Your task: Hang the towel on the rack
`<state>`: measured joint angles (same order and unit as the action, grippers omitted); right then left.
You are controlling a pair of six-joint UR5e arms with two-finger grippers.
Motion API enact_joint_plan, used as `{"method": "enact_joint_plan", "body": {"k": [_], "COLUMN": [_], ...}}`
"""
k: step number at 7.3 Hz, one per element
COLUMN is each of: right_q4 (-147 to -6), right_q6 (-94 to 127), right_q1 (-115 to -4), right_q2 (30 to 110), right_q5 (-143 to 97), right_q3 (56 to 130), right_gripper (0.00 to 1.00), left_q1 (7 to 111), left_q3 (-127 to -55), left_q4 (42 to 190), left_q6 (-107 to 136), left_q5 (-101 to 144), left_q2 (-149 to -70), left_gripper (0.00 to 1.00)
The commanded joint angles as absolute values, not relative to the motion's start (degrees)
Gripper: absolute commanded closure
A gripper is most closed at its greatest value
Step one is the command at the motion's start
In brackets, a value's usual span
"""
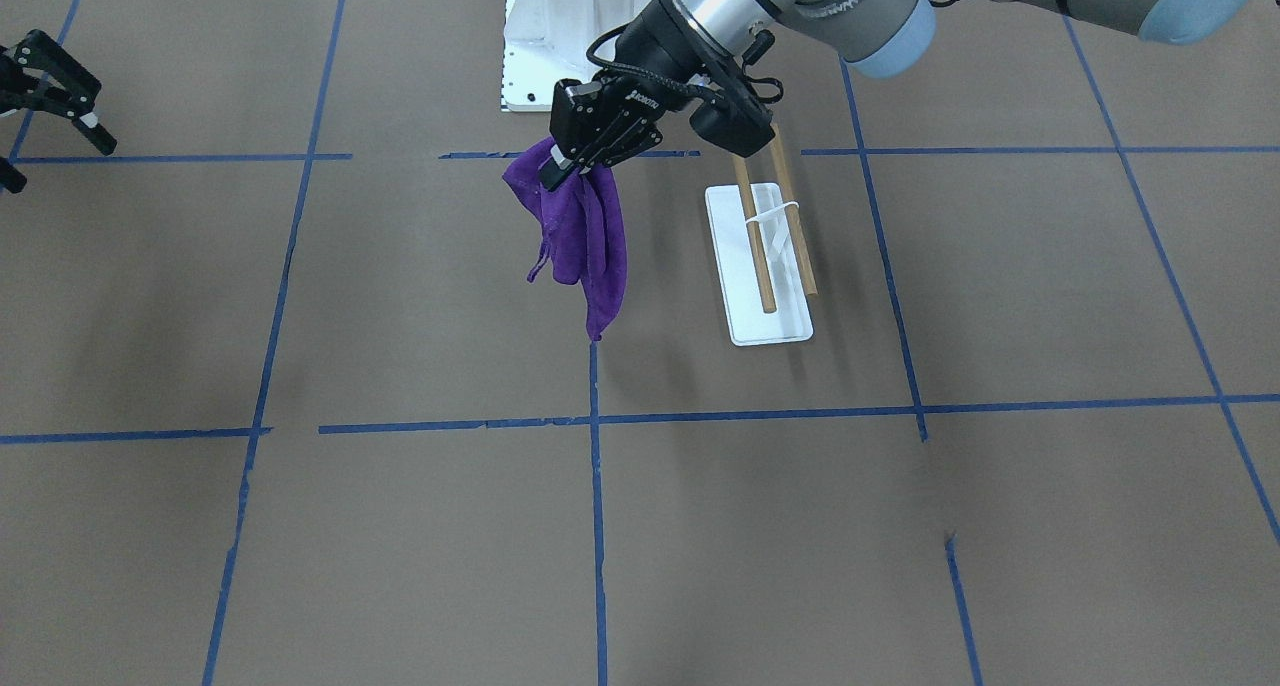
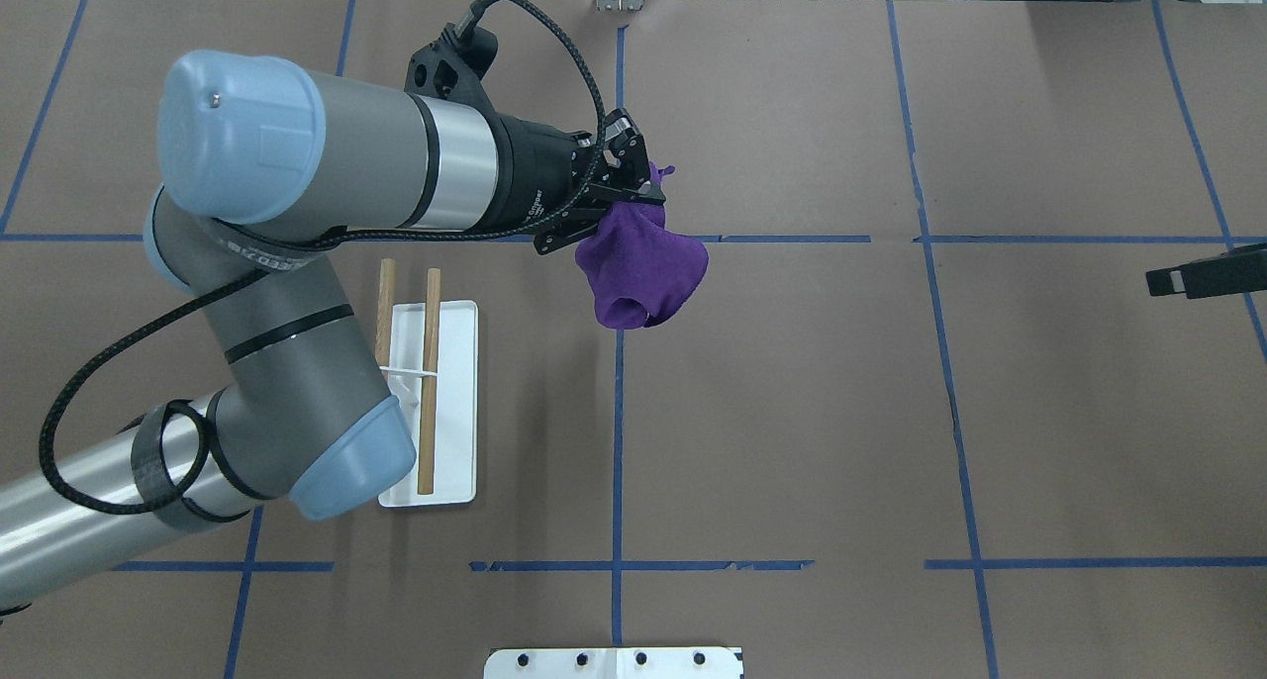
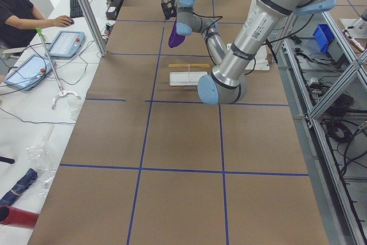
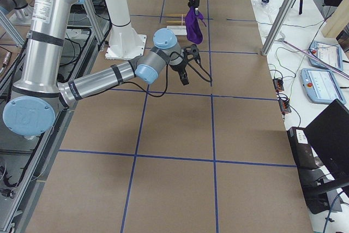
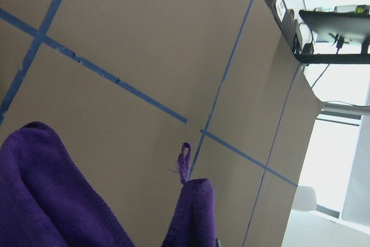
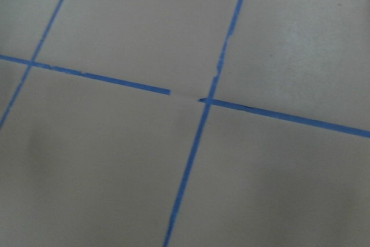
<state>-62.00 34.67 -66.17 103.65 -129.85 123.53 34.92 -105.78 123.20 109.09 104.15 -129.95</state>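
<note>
My left gripper (image 1: 557, 169) is shut on a purple towel (image 1: 585, 236) and holds it bunched and hanging above the table. In the overhead view the gripper (image 2: 636, 202) and towel (image 2: 643, 268) are to the right of the rack and further from the robot. The rack has a white tray base (image 2: 457, 402) and two wooden rods (image 2: 429, 382), both bare; it also shows in the front view (image 1: 775, 326). The left wrist view shows towel folds (image 5: 46, 201). My right gripper (image 1: 55, 161) is open and empty, far off at the table's right side (image 2: 1203, 273).
The large white pedestal (image 1: 560, 26) stands at the robot's edge of the table, behind the rack. Blue tape lines (image 2: 618, 412) cross the brown table. My left forearm (image 2: 297, 382) hangs over the rack's left side. An operator (image 3: 17, 10) sits beyond the far edge.
</note>
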Motion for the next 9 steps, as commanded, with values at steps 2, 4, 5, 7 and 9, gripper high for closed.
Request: {"method": "enact_joint_plan", "body": {"k": [2,4,5,7,9], "right_q4": [-83.2,-91.8,-94.3,-94.6,-94.1], "right_q6": [18.4,12.4,11.9,11.9,12.7], "right_q1": [-72.4,-73.8,-73.9,-74.1,-74.1], "right_q2": [103.9,103.5,103.0,99.9,97.9], "right_q5": [-129.9,-130.1,-130.1,-129.9,-129.7], "right_q3": [123.0,122.9,122.7,119.6,116.8], "right_gripper": [0.00,0.00,0.00,0.00,0.00], "left_q1": [25.4,19.5,18.1,15.9,15.6], "left_q3": [-112.7,-117.9,-121.3,-124.7,-125.0], "left_q4": [107.5,96.3,88.3,81.7,81.0], "left_q6": [107.6,108.6,112.5,119.5,123.3], "left_q5": [84.7,75.8,74.4,74.4,75.2], "left_q2": [-129.9,-129.7,-129.7,-126.7,-122.7], "left_gripper": [1.00,1.00,1.00,1.00,1.00]}}
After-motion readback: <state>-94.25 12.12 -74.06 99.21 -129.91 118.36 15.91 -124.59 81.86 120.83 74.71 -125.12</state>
